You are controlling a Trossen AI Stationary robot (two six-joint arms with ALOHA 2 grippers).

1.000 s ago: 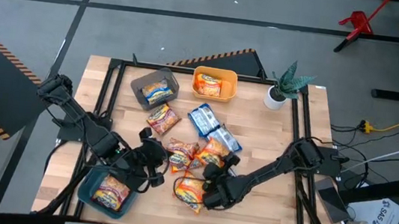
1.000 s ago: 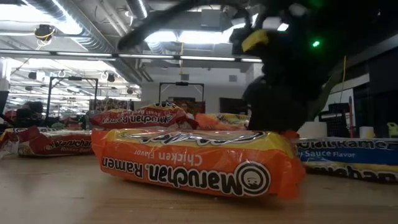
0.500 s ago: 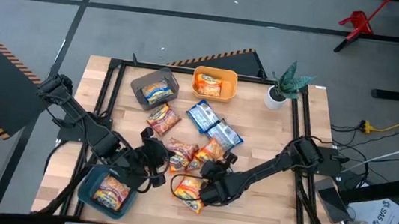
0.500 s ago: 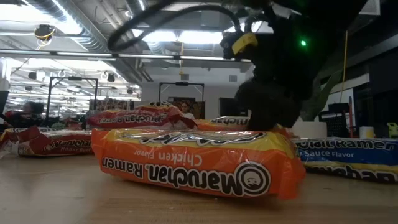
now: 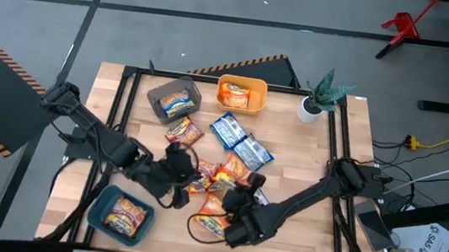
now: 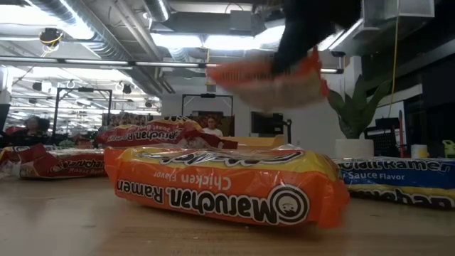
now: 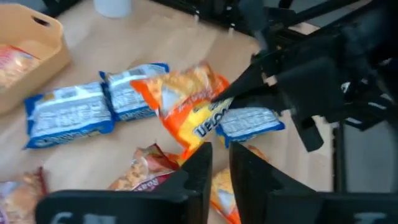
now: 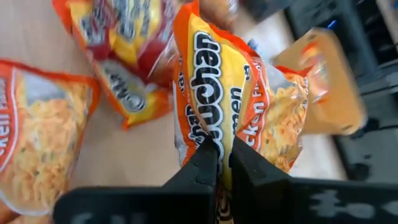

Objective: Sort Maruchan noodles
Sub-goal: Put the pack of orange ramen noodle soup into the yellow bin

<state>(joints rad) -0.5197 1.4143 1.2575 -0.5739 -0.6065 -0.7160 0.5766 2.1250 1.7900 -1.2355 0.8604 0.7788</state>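
Orange, blue and red-pink Maruchan packets lie flat in a loose pile at the table's middle. My right gripper (image 5: 226, 210) is shut on one orange packet (image 8: 217, 93), which also shows lifted in the low view (image 6: 266, 75). A second orange packet (image 6: 220, 181) lies flat on the table below it, toward the near edge (image 5: 206, 225). My left gripper (image 5: 182, 169) hovers over the pile's left side, its fingers (image 7: 202, 168) close together and empty. A red-pink packet lies in the teal bin (image 5: 104, 214). My right gripper pinches the orange packet between its two fingers at one short end (image 8: 219, 140). The packet reaches away from the fingers along their line. The gripper comes down from above in the low view, and the packet hangs clear of the table, roughly level (image 6: 234, 75).
A grey bin (image 5: 160, 95) and a yellow-orange bin (image 5: 242, 82) stand at the far side, each with a packet. A potted plant (image 5: 316, 102) stands far right. Three blue packets (image 5: 229, 131) and red-pink packets (image 5: 183, 132) lie in the middle. Bare wood shows at the near right.
My right gripper has risen with the orange packet, which has come off the pile and now hangs clear above the table. My left gripper has hardly moved, staying at the pile's left side.
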